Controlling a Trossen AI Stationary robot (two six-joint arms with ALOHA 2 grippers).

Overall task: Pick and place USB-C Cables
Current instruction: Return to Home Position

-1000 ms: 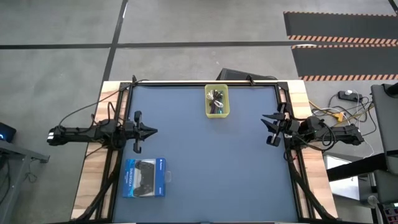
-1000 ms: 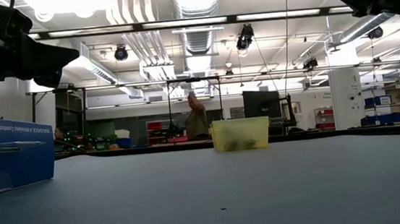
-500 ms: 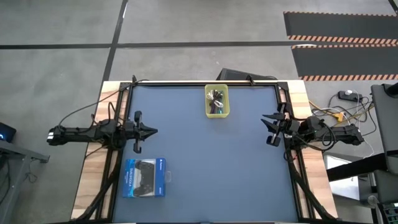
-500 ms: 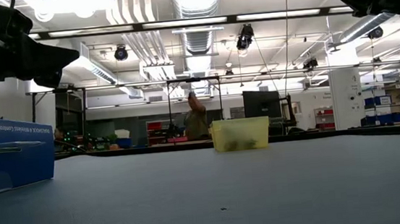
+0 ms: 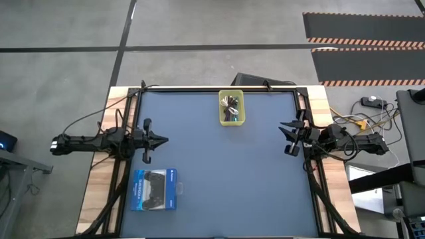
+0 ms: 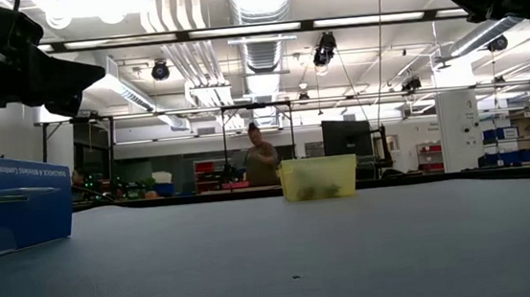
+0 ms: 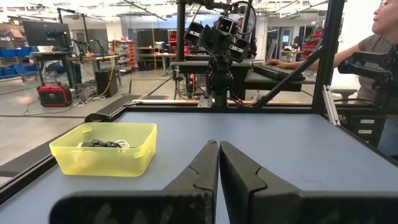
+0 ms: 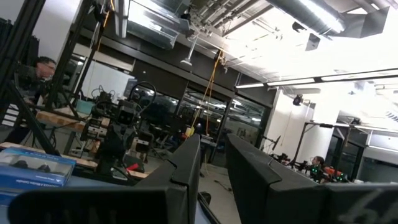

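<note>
Now the left gripper (image 5: 165, 140) hangs over the left edge of the table (image 5: 219, 186), well apart from the yellow bin (image 5: 232, 123). Its fingers are pressed together, and the left wrist view shows only a hairline slit between them. The right gripper (image 5: 281, 126) waits at the opposite edge, on the other side of the bin, with its fingers parted by a narrow gap.

Open mat stretches between each arm and the bin, so there is wide room on three of the bin's sides. Its fourth side is close to the far table edge.

The USB-C cables (image 5: 230, 105) lie tangled inside the bin. The high view shows them from above, while the low view gives only a dark shadow through the bin's wall. The blue box (image 5: 154, 190) lies far from the bin, near the left arm. The low view shows a person (image 6: 259, 159) in the room behind the bin, whom the high view does not show.
</note>
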